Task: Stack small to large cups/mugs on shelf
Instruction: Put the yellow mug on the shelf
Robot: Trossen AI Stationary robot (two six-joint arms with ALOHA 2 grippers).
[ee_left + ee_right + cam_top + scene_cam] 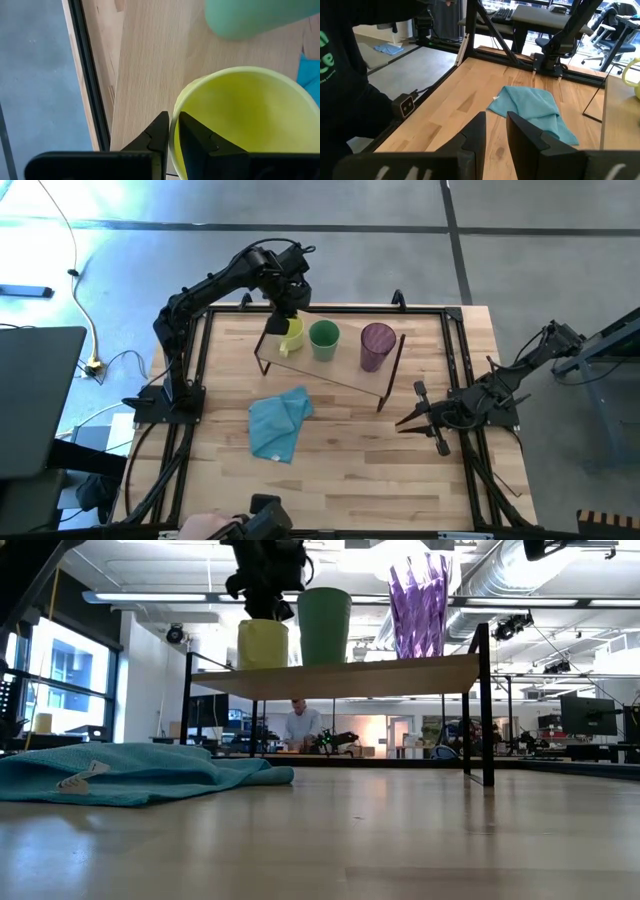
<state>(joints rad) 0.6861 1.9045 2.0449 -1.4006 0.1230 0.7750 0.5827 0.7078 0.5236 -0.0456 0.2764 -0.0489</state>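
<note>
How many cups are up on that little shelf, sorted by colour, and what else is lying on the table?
Yellow mug: 1
Green cup: 1
Purple tumbler: 1
Shelf: 1
Blue cloth: 1
Total: 5

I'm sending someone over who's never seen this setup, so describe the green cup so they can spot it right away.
Find the shelf, a light-wood board on thin dark legs toward the far side of the table. Three vessels stand in a row on it. The green cup is the middle one, between the yellow mug under the left pincer and the taller purple tumbler; it is the only opaque green one.
</note>
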